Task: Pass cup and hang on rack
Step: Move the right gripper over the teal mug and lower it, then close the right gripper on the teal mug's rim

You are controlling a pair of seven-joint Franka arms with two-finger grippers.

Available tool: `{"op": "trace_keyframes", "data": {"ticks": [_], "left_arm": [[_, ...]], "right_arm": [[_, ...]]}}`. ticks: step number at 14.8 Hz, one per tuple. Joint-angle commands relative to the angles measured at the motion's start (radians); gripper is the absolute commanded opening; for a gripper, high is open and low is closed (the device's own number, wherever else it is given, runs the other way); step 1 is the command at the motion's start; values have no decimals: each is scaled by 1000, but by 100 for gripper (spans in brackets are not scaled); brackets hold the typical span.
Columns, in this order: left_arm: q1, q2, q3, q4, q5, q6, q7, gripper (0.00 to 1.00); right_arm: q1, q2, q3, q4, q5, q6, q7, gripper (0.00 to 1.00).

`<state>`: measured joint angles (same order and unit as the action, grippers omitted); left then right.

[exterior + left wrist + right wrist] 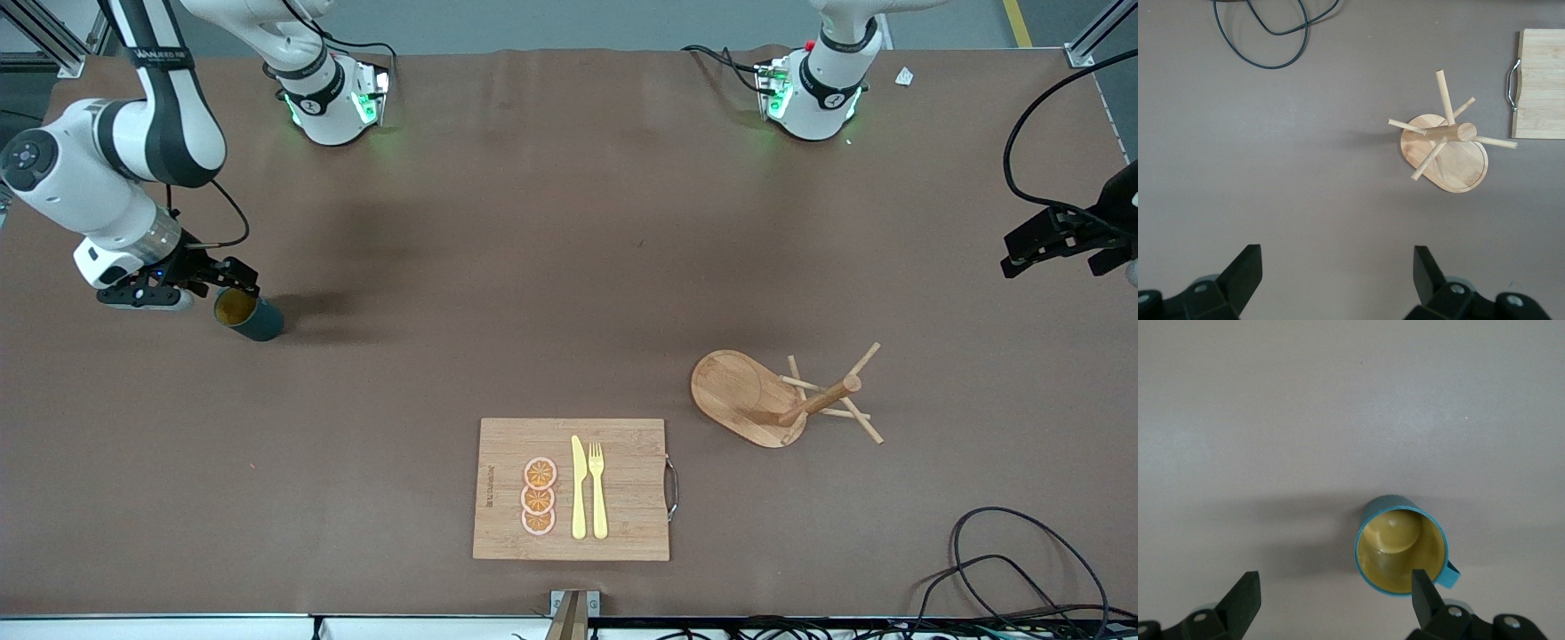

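On brown mat, round teal cup (248, 316)

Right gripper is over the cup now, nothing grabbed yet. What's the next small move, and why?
Probably lower the right gripper so its fingers straddle the cup's wall, then close. The jaws stand open, one finger already over the rim, and the cup sits upright on the table. The left gripper waits open high up, off to the side of the rack.
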<state>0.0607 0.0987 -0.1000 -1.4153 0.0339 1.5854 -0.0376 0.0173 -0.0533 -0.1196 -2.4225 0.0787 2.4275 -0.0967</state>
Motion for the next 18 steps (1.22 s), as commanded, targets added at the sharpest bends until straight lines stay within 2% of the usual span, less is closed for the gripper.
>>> {"op": "trace_keyframes", "data": {"ticks": [1,5,10,14,18], "left_arm": [[2,-4,-3,12,8,-16,-2,100],[2,-4,-3,12,8,-16,-2,100],[2,-4,-1,12,8,-13,-2,100],[2,-4,-3,12,8,-13,-2,100],[2,-4,-3,12,8,-16,-2,100]], "right_arm": [[15,22,0,-36,15,70,14,100],[21,78,0,-38,16,111,14,99],[19,101,0,-38,16,163,14,97],[21,128,0,-79,16,252,14,97],[23,148,1,-87,16,254,14,97]]}}
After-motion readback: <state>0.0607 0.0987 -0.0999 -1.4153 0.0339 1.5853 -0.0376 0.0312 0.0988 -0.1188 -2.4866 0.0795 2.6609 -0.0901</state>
